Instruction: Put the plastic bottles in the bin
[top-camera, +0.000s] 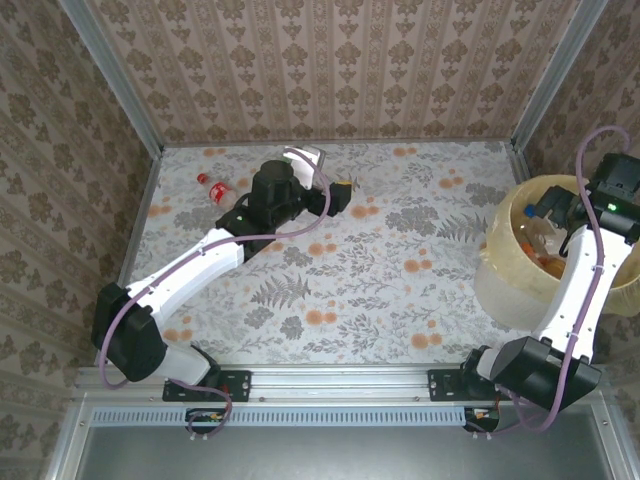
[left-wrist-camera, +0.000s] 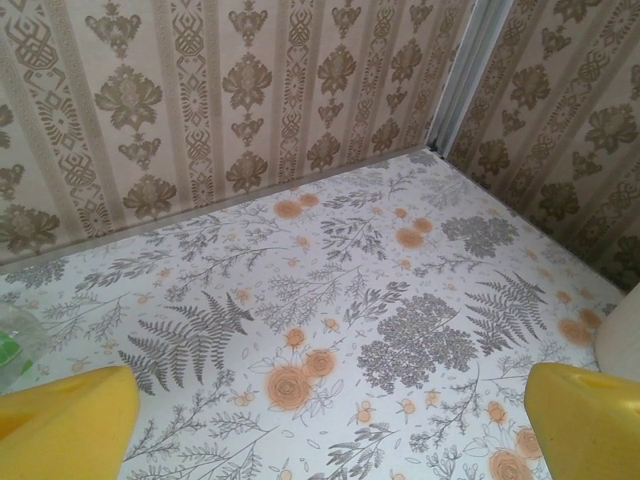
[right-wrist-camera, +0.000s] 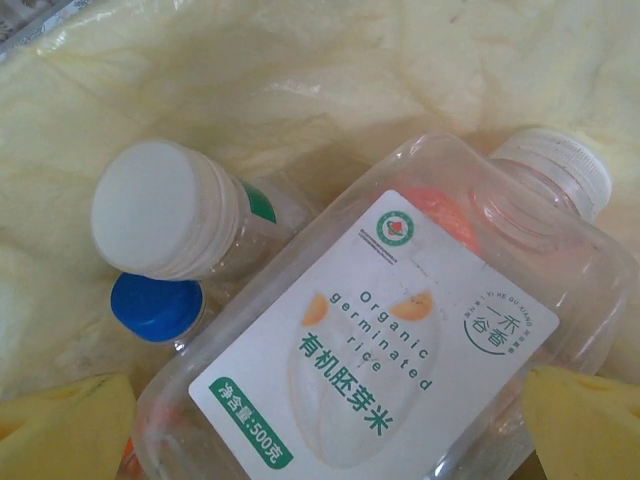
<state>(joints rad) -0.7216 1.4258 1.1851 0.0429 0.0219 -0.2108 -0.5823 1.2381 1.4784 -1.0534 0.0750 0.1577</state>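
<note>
**Right hand released over the bin; a bottle lay on the table**

From above, the bin (top-camera: 498, 285) stood at the 3 o'clock edge of the table (top-camera: 400, 300), with the right gripper (top-camera: 553, 212) over its mouth. The left gripper (top-camera: 335, 172) sat near 12 o'clock, and a red-capped bottle (top-camera: 214, 187) lay at 10 o'clock.

In the left wrist view, the yellow fingers (left-wrist-camera: 65, 425) were spread wide over bare table, released. A green-labelled bottle (left-wrist-camera: 12, 345) showed at 9 o'clock.

In the right wrist view, the fingers (right-wrist-camera: 585, 425) were spread and released. A white-labelled bottle (right-wrist-camera: 400, 330) lay below on the yellow bag (right-wrist-camera: 300, 70). A white-capped bottle (right-wrist-camera: 160, 210) and a blue-capped bottle (right-wrist-camera: 155, 305) lay at 9 o'clock.
</note>
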